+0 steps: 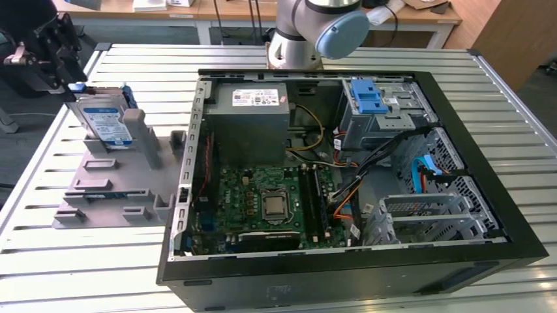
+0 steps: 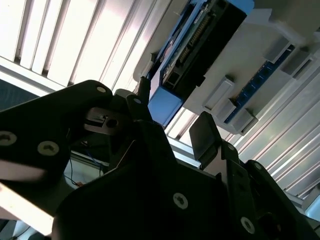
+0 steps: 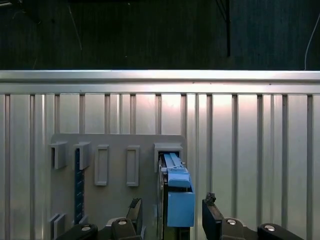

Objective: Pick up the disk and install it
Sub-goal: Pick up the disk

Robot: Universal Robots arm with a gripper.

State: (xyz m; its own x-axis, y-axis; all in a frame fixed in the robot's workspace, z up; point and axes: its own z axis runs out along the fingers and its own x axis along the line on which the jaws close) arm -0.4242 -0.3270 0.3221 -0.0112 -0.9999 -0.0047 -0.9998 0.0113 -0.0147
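Open computer case [image 1: 348,282] on a slatted metal table [image 1: 87,267], with a grey holding fixture [image 1: 104,195] lying just beside it on the exterior view's left. We see the disk [image 1: 103,122] standing on edge in a slot of this fixture, label face outward, its blue bracket running along the upper edge; it sits outside the case and well apart from the grey drive cage [image 1: 383,124] with its blue latch [image 1: 366,98] in the case's far corner. The gripper [image 1: 70,78] hangs at the far end of the disk, at the edge of the table. In the first wrist view we look along the disk [image 3: 177,192] edge-on, and the two black fingers [image 3: 212,217] stand one on each side of the blue bracket, a visible gap on either side, so the jaws are spread wider than the disk and grasp nothing. The second wrist view shows the same arrangement from beside the gripper [image 2: 172,112], with the blue end of the bracket between the fingertips and the disk [image 2: 200,50] in its fixture slot.
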